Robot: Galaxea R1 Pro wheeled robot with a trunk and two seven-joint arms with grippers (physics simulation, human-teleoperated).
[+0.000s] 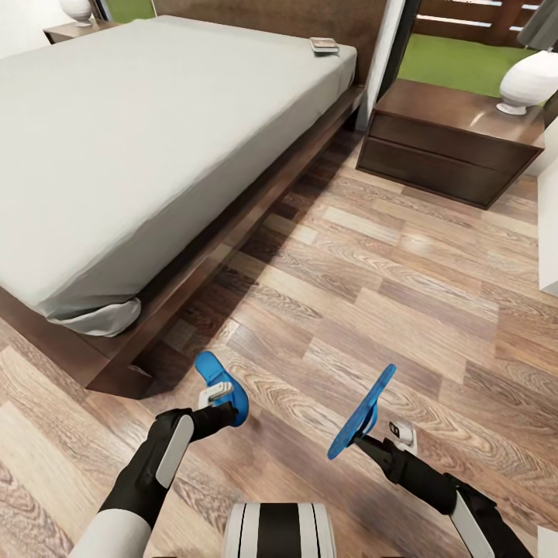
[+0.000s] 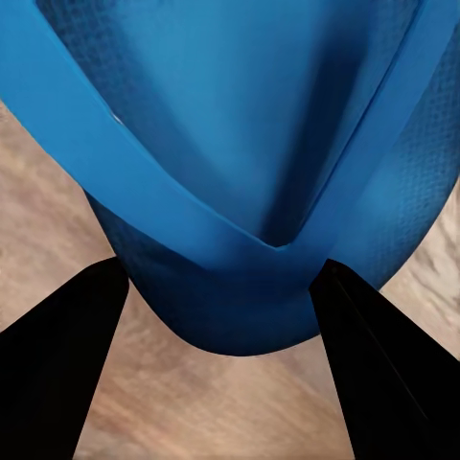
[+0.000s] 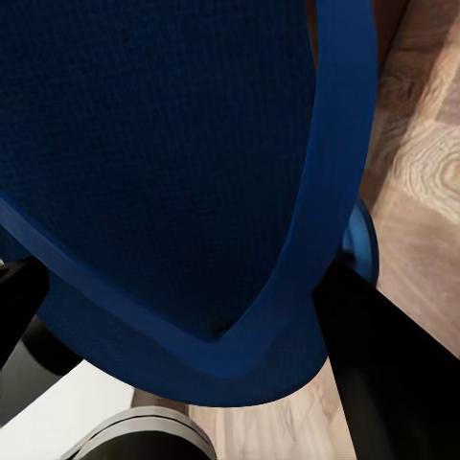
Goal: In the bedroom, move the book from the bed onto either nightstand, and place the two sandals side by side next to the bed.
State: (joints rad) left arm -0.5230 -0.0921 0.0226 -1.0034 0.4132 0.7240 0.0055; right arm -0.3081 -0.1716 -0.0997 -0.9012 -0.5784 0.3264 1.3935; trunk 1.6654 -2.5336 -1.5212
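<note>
In the head view my left gripper (image 1: 216, 398) is shut on one blue sandal (image 1: 222, 385), low over the wood floor by the bed's foot corner. My right gripper (image 1: 364, 439) is shut on the other sandal (image 1: 363, 412), which is tilted up on edge. Seen close in the left wrist view, the sandal (image 2: 249, 144) and its straps sit between black fingers (image 2: 57, 369). The right wrist view has its sandal (image 3: 172, 172) against a finger (image 3: 393, 374). The book (image 1: 324, 45) lies on the far corner of the bed (image 1: 139, 139), near the nightstand (image 1: 449, 139).
A white lamp (image 1: 527, 81) stands on the right nightstand. A second nightstand (image 1: 70, 31) with a lamp sits beyond the bed's far left. A white object (image 1: 549, 232) lines the right edge. Open wood floor (image 1: 403, 271) lies between bed and nightstand.
</note>
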